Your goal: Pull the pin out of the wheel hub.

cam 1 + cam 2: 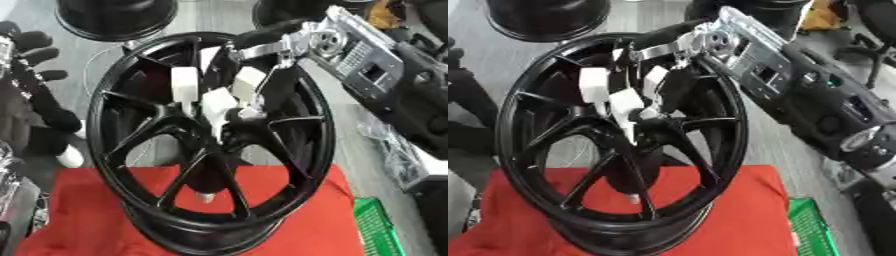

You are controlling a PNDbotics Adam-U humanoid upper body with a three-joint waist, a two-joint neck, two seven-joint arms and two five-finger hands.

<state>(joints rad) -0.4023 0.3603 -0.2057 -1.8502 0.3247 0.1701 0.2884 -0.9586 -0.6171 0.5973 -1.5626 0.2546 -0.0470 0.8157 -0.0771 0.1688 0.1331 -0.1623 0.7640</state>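
Observation:
A black spoked wheel hub (131, 165) lies face up on a red cloth (83, 215). My right hand (282, 47) reaches in from the upper right. Its black fingers (185, 82) curl in around the hub's centre. White block-headed pins show at the fingers there. At the left edge my left hand (33, 52) is held up beside the rim with its black fingers relaxed, holding nothing.
Two more black wheels (114, 17) (745, 10) stand at the back. A green basket (381, 225) sits at the lower right beside the cloth. Crumpled clear plastic (394, 150) lies on the right. My right forearm (833, 100) crosses the upper right.

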